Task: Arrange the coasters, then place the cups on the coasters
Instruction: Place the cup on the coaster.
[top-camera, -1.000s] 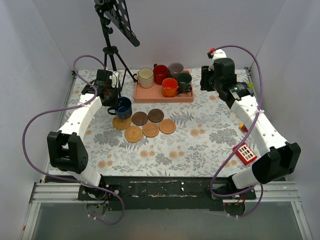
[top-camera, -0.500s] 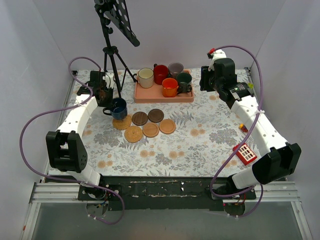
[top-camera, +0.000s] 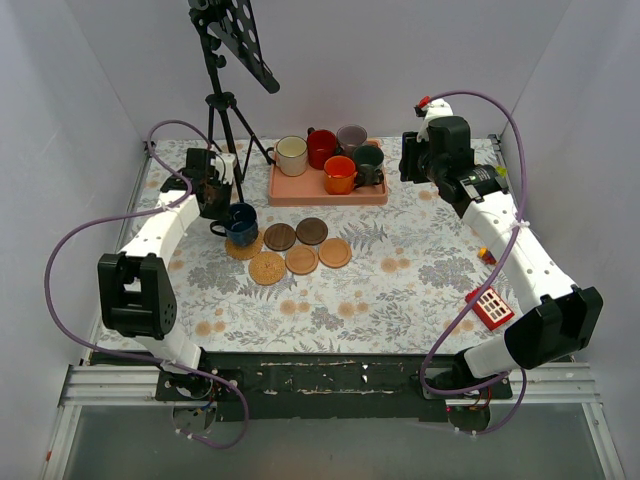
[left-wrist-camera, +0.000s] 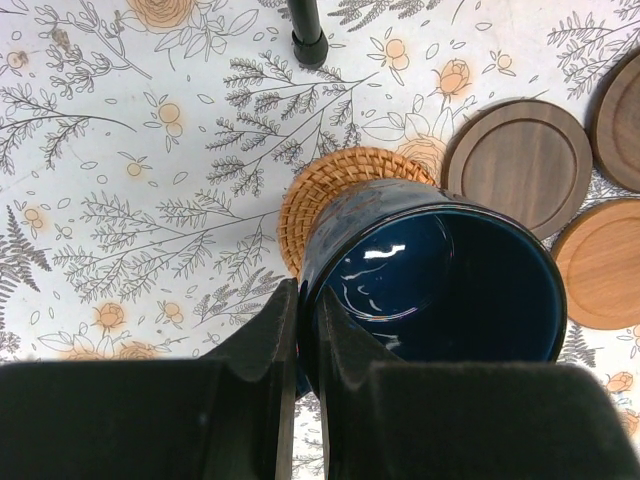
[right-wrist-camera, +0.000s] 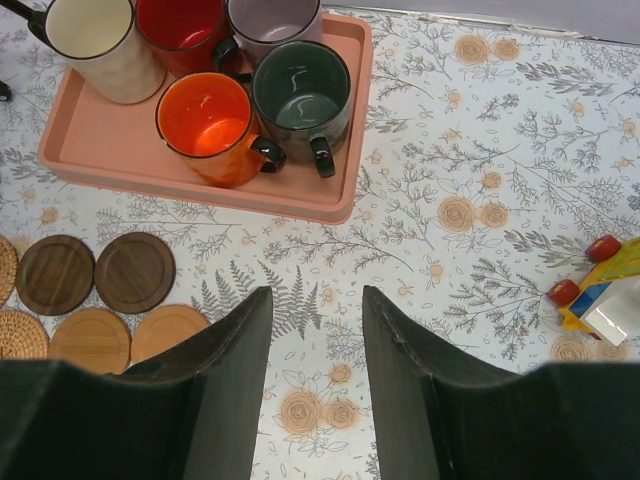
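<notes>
L claw (left-wrist-camera: 298, 290) lowered w/ navy cup (left-wrist-camera: 430, 270), clamped on rim (over woven coaster (left-wrist-camera: 330, 175)); R claw (right-wrist-camera: 315, 300) open

White arm links (top-camera: 165, 225), black joints (top-camera: 130, 295), purple cables (top-camera: 46, 280); matte black tool fingers (right-wrist-camera: 225, 380).

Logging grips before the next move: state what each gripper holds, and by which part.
Left gripper pinches the navy cup at its rim wall; right gripper is open, holding nothing.
</notes>
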